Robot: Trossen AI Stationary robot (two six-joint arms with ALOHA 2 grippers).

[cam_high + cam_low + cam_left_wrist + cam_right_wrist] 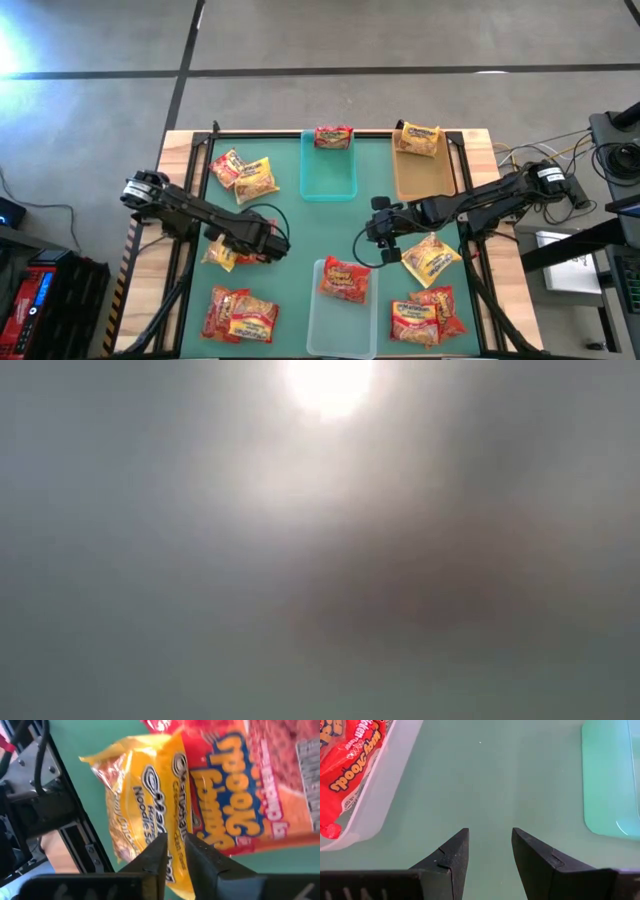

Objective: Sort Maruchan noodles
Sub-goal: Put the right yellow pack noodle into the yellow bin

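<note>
Left wrist view only: yellow packet point(150, 805) below left pincer point(175, 851) fingertips.

I see a table point(380, 215) with a green mat and a pale wooden edge. Three bins sit on the mat: a teal bin point(328, 170) at the far middle, a tan bin point(422, 172) just right of it, and a clear bin point(341, 305) at the near middle. Loose packets lie on the mat itself: two at far left point(243, 175), a pile at near left point(240, 315), one yellow packet point(432, 258) right of centre, and more at near right point(424, 315). The low view is, I think, washed out.
</note>
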